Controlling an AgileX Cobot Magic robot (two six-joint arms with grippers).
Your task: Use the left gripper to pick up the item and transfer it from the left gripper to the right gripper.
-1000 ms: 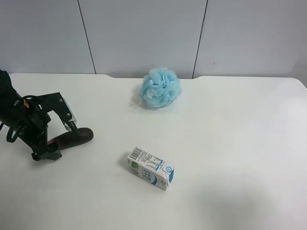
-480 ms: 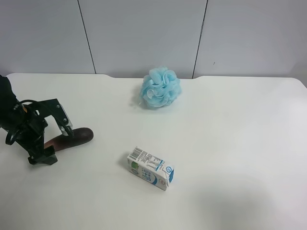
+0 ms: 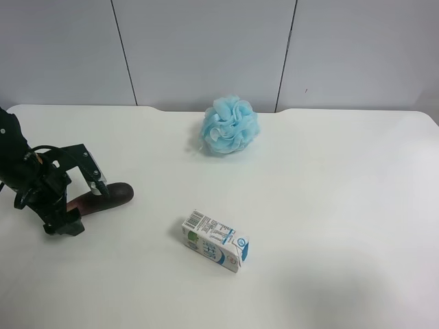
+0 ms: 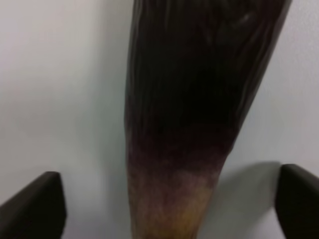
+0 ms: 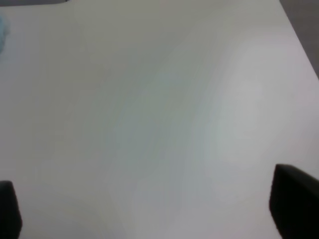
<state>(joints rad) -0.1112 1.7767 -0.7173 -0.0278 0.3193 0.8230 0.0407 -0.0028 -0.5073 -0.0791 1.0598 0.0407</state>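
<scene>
The eggplant [image 3: 113, 195], dark purple-black, lies on the white table at the exterior high view's left. The left gripper [image 3: 82, 204] is open and straddles the eggplant's thinner end, one finger on each side. In the left wrist view the eggplant [image 4: 194, 109] runs between the two fingertips [image 4: 35, 209] with a gap on both sides, and fades to lilac and greenish near the gripper [image 4: 167, 206]. The right gripper [image 5: 152, 206] is open and empty over bare table; it is out of the exterior high view.
A white-and-blue milk carton [image 3: 215, 240] lies on its side near the table's middle front. A fluffy light-blue bath pouf [image 3: 230, 125] sits at the back middle. The table's far edge [image 3: 343, 110] meets a grey panel wall.
The left gripper has shifted slightly toward the eggplant's thin end and settled lower around it. The eggplant, carton and pouf have not moved.
</scene>
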